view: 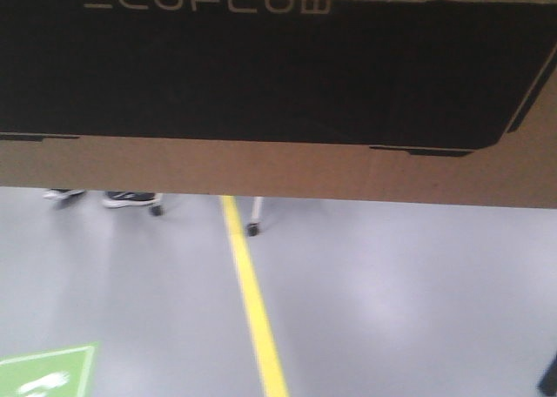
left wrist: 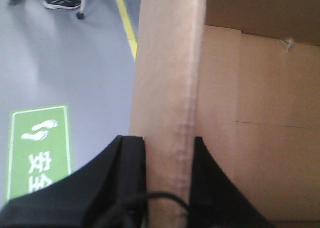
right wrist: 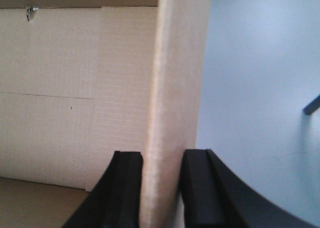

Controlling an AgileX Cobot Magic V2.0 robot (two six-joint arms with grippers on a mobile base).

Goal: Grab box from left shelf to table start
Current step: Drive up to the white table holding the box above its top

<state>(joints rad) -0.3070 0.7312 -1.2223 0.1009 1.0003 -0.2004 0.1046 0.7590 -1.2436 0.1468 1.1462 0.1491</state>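
**While Both Tools Clamp Its Walls, the Box Fills the Upper Frame**

Where the front view looks out, the box [view: 278, 166] spans the whole upper half of the frame from edge to edge. Its black panel [view: 261, 75] sits above a plain brown strip, with the lettering "ECOFLOW" cut off at the top. Below the box lies the grey floor [view: 392, 301]. A yellow line [view: 252, 301] runs from mid-frame down to the bottom edge, and a green sign [view: 48, 371] sits in the lower left corner. A pair of shoes [view: 129, 198] and a small caster [view: 252, 229] show just under the box's lower edge, left of centre.

In the left wrist view, the left tool [left wrist: 166, 143] is clamped on an upright cardboard wall of the box. One black finger [left wrist: 132, 173] is on the floor side and the other on the inner side, both pressed against the board. The box's open brown interior fills the right of that frame.

In the right wrist view, the right tool [right wrist: 161, 155] grips another wall the same way. The box interior lies at the left and bare grey floor at the right.
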